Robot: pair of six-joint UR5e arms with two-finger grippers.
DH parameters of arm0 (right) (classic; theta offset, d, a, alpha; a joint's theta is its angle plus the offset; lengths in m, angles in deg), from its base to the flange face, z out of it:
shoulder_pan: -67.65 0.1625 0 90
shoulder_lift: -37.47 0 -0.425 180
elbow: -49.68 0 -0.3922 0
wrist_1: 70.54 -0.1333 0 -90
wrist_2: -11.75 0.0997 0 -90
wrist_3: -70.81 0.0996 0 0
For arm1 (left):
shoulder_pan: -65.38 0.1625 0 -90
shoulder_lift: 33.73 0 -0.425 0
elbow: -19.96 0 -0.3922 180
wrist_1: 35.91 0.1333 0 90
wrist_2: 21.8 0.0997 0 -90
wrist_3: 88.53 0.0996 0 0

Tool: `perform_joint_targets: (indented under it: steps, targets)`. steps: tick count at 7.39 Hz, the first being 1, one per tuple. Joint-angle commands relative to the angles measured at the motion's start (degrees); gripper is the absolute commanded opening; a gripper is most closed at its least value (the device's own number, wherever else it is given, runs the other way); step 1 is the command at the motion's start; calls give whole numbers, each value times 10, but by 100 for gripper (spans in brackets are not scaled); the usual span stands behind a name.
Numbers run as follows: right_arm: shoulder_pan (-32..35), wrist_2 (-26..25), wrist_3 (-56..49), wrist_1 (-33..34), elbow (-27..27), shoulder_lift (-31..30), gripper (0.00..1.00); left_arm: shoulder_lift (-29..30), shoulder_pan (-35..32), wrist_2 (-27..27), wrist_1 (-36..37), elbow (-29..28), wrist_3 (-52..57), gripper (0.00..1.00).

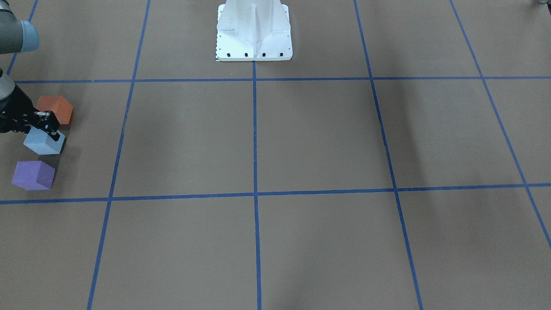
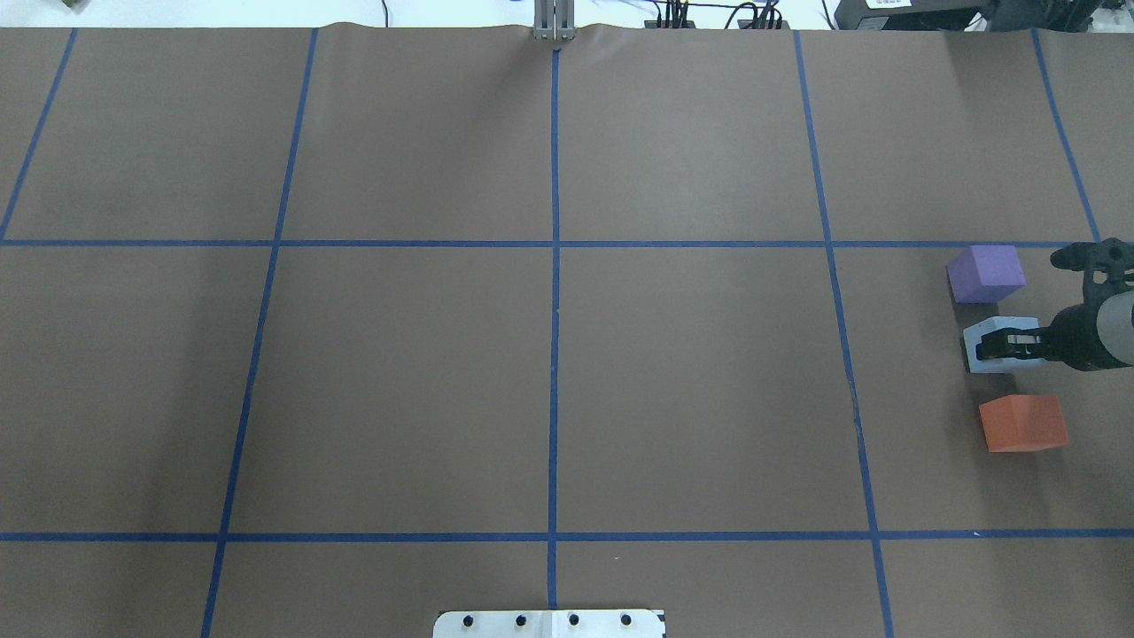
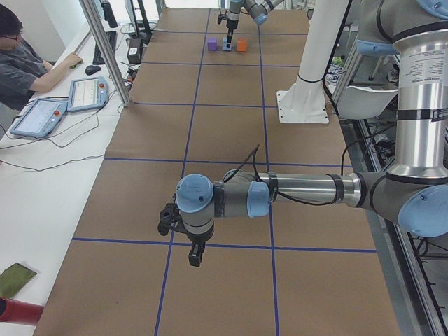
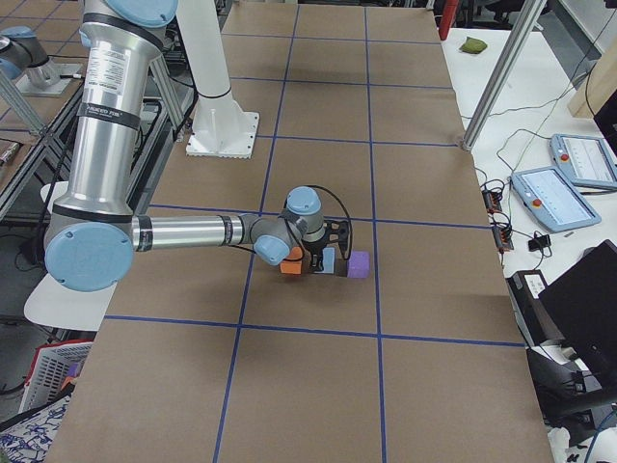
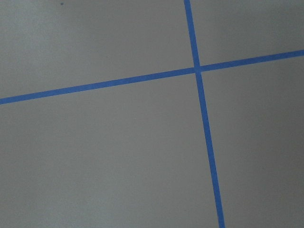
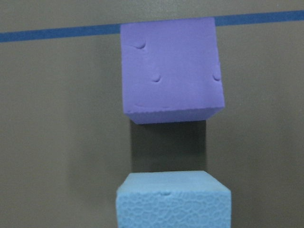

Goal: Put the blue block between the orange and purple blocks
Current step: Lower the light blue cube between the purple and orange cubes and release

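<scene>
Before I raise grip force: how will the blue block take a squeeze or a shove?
Probably soft foam: the blue block has a pebbled, cellular face, and the purple block shows dents. Likely light, and may compress. It's a flat-sided cube, so a push should slide it, not roll it.

Silver tubes [image 3: 308, 187], pale-blue joint caps [image 3: 192, 194], black right pincer [image 2: 985, 346], white pedestal [image 1: 254, 38], cable [image 3: 246, 158] perhaps
</scene>
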Motion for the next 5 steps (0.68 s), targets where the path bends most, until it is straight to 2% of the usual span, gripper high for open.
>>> perform_joint_targets:
  steps: [1, 2, 3, 5]
  targets:
    - [1, 3, -16, -2, -8, -2, 100, -1, 0, -2, 0, 0, 0, 100]
    - [13, 23, -38, 12, -22, -3, 100, -1, 0, -2, 0, 0, 0, 100]
    - [54, 71, -81, 36, -23, -3, 100, -1, 0, -2, 0, 0, 0, 100]
    - [150, 123, -239, 128, -51, -21, 100, -1, 0, -2, 0, 4, -1, 100]
